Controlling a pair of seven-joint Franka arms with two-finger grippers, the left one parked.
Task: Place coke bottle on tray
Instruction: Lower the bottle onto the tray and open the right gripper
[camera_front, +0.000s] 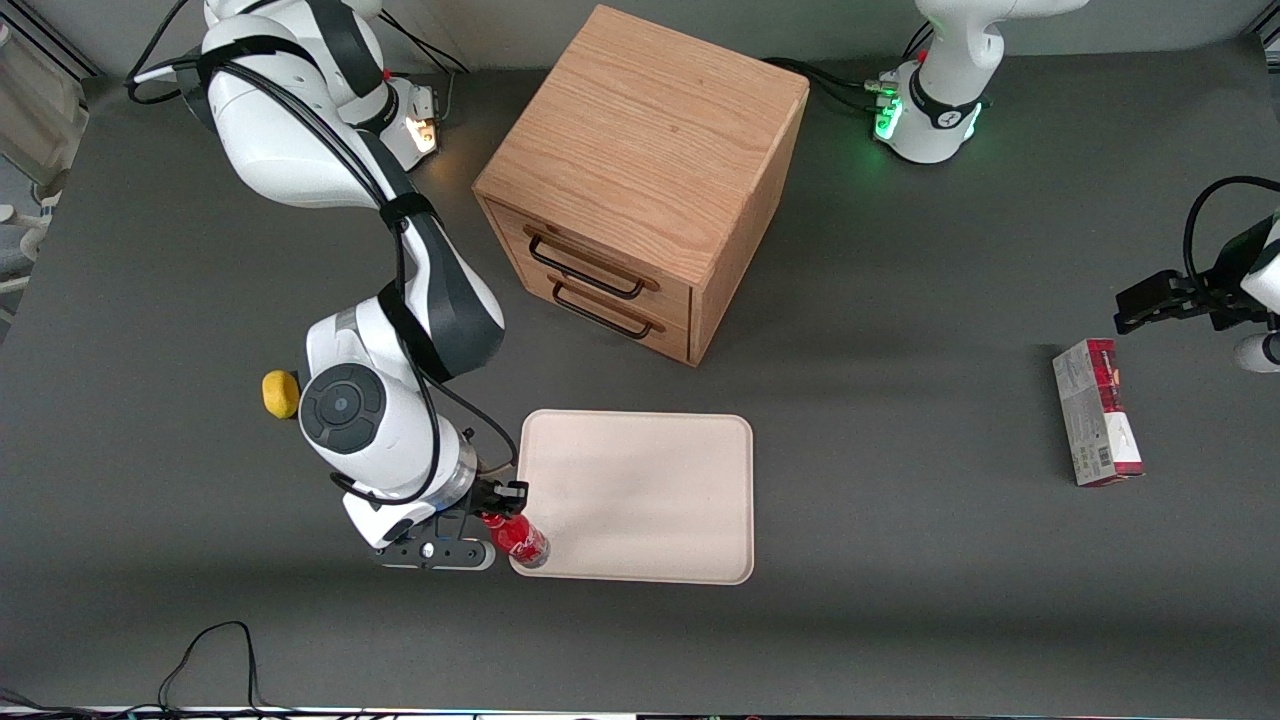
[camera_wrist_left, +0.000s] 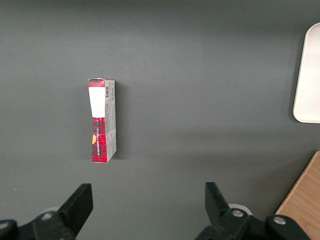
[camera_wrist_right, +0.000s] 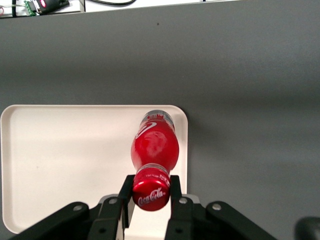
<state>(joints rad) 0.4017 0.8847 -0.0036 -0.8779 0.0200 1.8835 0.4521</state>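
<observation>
My right gripper (camera_front: 497, 514) (camera_wrist_right: 150, 192) is shut on the red cap of the coke bottle (camera_front: 517, 538) (camera_wrist_right: 154, 147), a small red bottle with white script. The bottle hangs tilted over the corner of the cream-white tray (camera_front: 640, 480) (camera_wrist_right: 65, 155) that lies nearest the front camera at the working arm's end. Its clear base is low over the tray's rim; I cannot tell if it touches. The tray's inside is bare.
A wooden two-drawer cabinet (camera_front: 640, 180) stands farther from the front camera than the tray. A small yellow lump (camera_front: 280, 393) lies beside the working arm. A red-and-white carton (camera_front: 1097, 425) (camera_wrist_left: 102, 120) lies toward the parked arm's end of the table.
</observation>
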